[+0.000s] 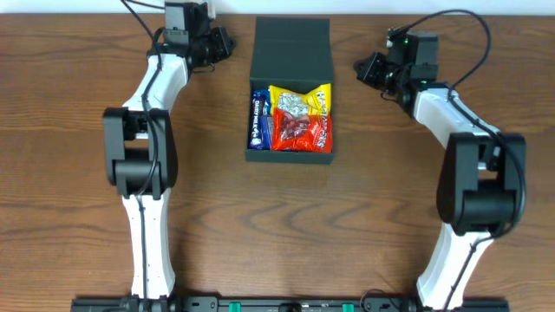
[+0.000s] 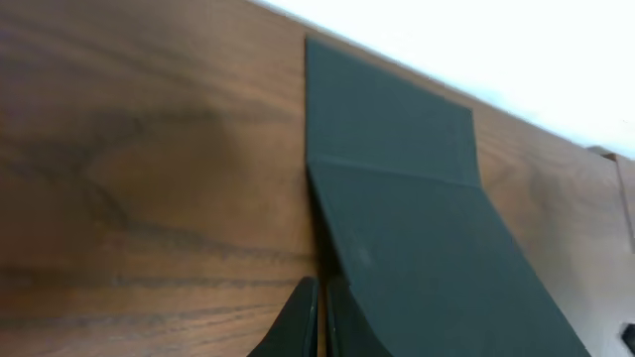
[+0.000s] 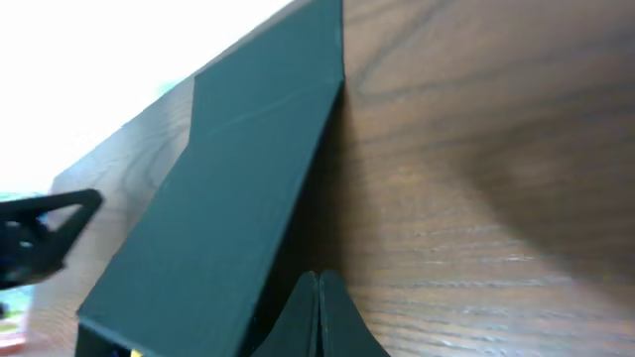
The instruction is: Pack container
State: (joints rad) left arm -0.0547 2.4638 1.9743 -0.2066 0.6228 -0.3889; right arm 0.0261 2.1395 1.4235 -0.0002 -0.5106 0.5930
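Observation:
The dark green-black container (image 1: 291, 158) stands at the table's middle back with its flap lid (image 1: 292, 48) raised and leaning back. Inside lie a blue packet (image 1: 258, 120), a yellow packet (image 1: 300, 97) and a red packet (image 1: 301, 132). My left gripper (image 1: 227, 43) is shut and empty, just left of the lid; its view shows the lid (image 2: 417, 198) beside the fingertips (image 2: 322, 297). My right gripper (image 1: 360, 65) is shut and empty, a little right of the lid; its view shows the lid (image 3: 238, 188) left of the fingertips (image 3: 317, 288).
The wooden table (image 1: 277, 225) runs out to a white back edge (image 2: 476, 50) behind the container. The other gripper shows at the far left of the right wrist view (image 3: 40, 238). Cables trail from both arms at the back.

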